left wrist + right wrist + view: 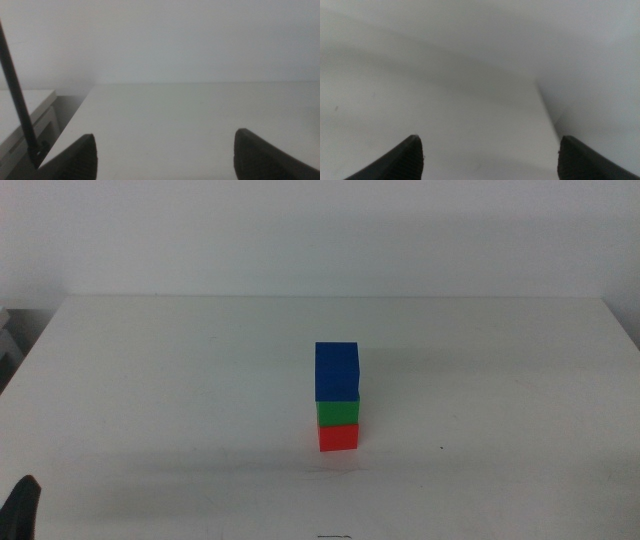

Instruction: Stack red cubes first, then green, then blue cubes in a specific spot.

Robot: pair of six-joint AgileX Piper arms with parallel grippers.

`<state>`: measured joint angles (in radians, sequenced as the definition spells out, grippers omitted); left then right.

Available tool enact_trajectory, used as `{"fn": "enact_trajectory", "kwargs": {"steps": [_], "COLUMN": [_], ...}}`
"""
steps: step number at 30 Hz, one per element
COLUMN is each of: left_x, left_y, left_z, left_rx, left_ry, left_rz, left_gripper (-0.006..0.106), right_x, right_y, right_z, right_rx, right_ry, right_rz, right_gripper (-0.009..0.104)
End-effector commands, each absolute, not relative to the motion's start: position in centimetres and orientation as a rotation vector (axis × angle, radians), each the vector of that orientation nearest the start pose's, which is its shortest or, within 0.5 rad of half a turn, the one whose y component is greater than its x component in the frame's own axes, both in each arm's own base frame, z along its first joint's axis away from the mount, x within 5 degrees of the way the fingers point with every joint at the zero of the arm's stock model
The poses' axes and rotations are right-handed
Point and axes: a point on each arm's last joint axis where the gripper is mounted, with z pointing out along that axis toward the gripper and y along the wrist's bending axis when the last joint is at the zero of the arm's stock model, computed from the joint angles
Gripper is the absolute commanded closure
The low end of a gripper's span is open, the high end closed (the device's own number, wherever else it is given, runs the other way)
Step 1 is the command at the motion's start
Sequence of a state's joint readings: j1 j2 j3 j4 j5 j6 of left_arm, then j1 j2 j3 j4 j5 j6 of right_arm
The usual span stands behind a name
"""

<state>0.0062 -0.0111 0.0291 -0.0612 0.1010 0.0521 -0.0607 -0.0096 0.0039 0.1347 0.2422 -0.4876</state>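
In the middle view a stack of three cubes stands near the middle of the white table: the red cube [338, 437] at the bottom, the green cube [337, 412] on it, the blue cube [337, 371] on top. The blue cube sits slightly askew on the green one. My left gripper [165, 155] is open and empty over bare table; only a dark tip of it [22, 505] shows at the bottom left corner of the middle view. My right gripper [490, 157] is open and empty, and it is out of the middle view.
The white tabletop [150, 380] spreads around the stack, with a white wall behind it. The left wrist view shows the table's left edge, a thin dark rod [17, 95] and a pale cabinet [25, 115] beside the table.
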Motion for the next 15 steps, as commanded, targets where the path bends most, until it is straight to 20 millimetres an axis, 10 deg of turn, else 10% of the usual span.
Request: {"fn": "enact_trajectory", "kwargs": {"steps": [1, 15], "left_x": [5.49, 5.49], "left_y": [0.04, 0.04], "left_z": [20.26, 20.20], "left_rx": [-0.025, -0.020], "left_ry": [1.512, 1.521], "left_rz": [-0.011, -0.007], "left_gripper": [0.007, 0.007], "right_x": [5.44, 5.42], "right_y": [-0.12, 0.03], "right_z": [19.44, 19.41], "right_rx": [-0.236, -0.196], "right_ry": [1.628, 1.643], "right_rz": [-0.283, -0.219], "right_gripper": [0.001, 0.001]}}
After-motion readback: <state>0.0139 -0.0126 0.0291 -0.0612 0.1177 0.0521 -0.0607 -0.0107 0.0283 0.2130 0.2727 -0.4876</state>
